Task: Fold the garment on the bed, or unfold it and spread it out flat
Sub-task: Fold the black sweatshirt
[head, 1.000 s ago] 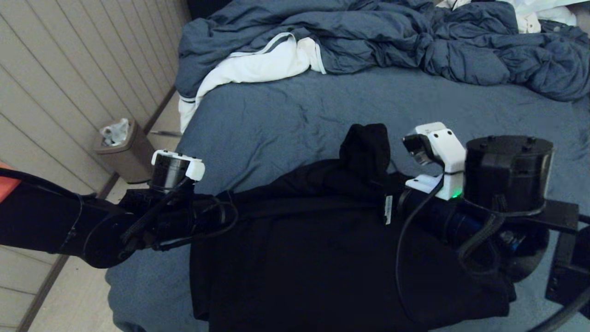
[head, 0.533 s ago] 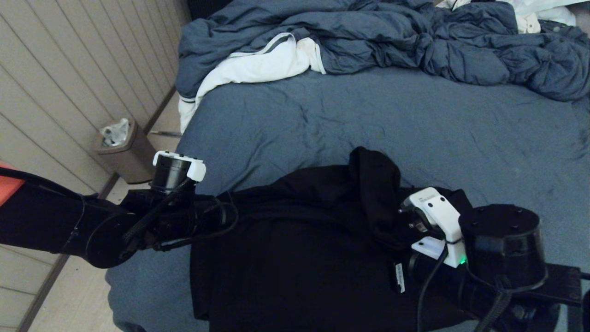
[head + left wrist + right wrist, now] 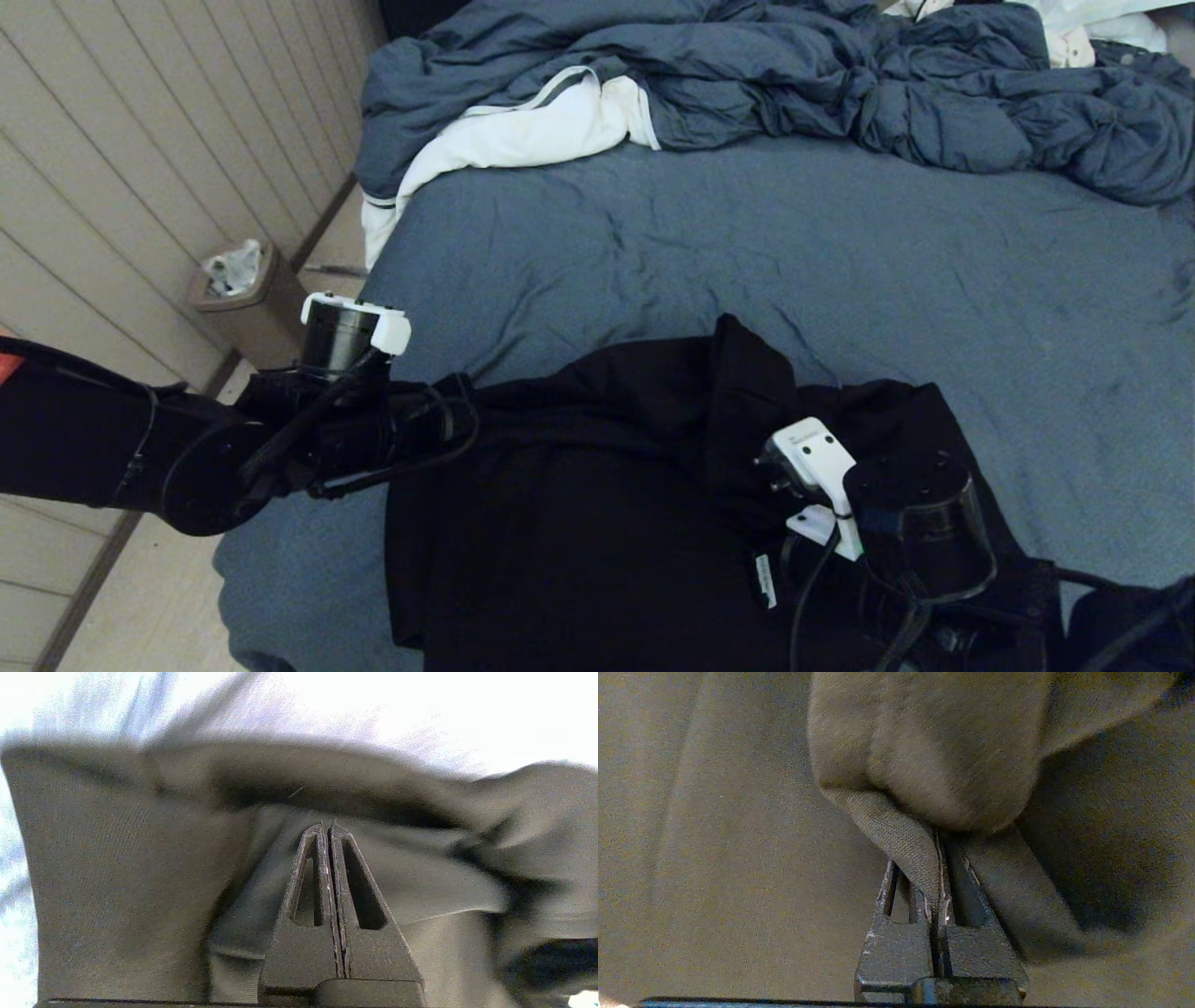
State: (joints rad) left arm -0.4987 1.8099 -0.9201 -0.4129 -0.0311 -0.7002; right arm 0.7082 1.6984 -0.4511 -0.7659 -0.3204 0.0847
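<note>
Against the frame a second ago, my right arm has dropped a long way toward the near edge of the bed. Its white camera housing, which sat high above the black hoodie, is now low over the cloth on the near right. The raised peak of fabric it carried has come down with it. That peak stood tall a second ago; it is now a lower fold running up the middle of the garment. My left arm has barely shifted and sits at the hoodie's left edge.

The right gripper is pinched shut on a fold of the hoodie; in the right wrist view a strip of ribbed cloth runs down between the two closed fingers, with a bulge of fabric bunched just beyond the tips. The left gripper is also closed, fingers pressed together with no gap. Its tips are against the hoodie's folds, but I cannot tell whether any cloth is actually caught between them.

The hoodie lies on the near part of the bed, its long axis running left to right across my view. Its near portion reaches the bottom of the head view. The lifted fold points toward the far side. Beyond it the blue-grey sheet is bare up to the crumpled duvet and the white cloth at the far side. A small bin stands on the floor to the left.
</note>
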